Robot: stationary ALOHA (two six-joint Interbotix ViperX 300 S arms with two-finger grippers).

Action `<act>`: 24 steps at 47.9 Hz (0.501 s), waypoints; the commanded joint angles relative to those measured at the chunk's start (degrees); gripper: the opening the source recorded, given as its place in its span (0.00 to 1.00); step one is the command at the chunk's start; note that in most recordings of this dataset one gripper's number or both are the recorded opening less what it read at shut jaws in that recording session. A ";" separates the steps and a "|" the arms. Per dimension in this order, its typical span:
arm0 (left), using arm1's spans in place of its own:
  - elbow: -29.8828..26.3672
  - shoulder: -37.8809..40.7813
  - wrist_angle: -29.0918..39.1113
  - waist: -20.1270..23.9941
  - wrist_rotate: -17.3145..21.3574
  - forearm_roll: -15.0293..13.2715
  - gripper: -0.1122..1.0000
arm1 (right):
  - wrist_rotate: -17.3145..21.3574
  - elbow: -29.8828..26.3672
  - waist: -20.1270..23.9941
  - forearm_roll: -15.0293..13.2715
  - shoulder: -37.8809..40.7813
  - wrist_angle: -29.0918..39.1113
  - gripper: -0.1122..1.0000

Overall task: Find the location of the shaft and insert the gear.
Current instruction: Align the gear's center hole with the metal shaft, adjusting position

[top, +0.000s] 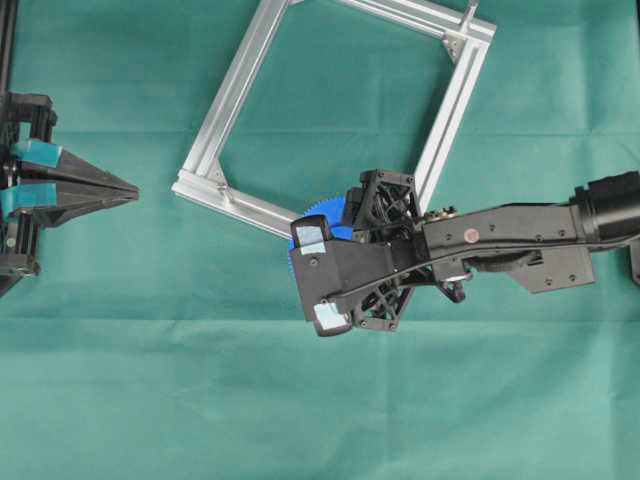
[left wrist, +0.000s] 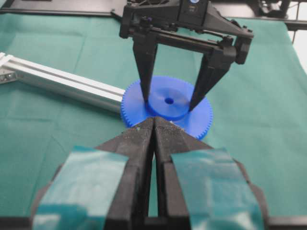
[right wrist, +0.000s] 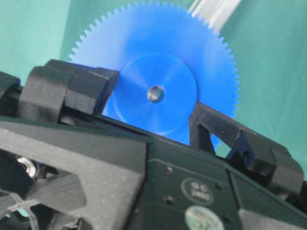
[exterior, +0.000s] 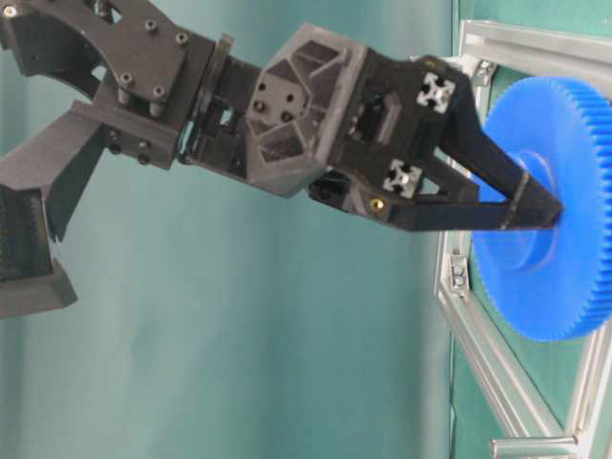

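Left gripper: nearest in the left wrist view, we see its jaws pressed together on nothing, parked at the left edge of the overhead view, well away from the work.

Gear: next out, we find the blue toothed disc held well above the green cloth, its rim just beside or over one bar of the aluminium frame; we cannot tell which.

Right gripper: our fingers straddle the raised hub, one tip on each side and touching it, so we judge the gear grasped by its hub.

Centre hole: in the right wrist view something dull shows inside it; we cannot tell whether that is a pin or cloth.

Shaft: we cannot find it in any view.

Progress: the gear is in hand; whether it already sits on the shaft we cannot say, so locating and seating may remain.
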 commanded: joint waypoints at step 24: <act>-1.41 0.62 -0.26 0.09 -0.18 -0.09 0.11 | 0.00 4.04 -4.04 -0.97 -3.69 -3.96 0.72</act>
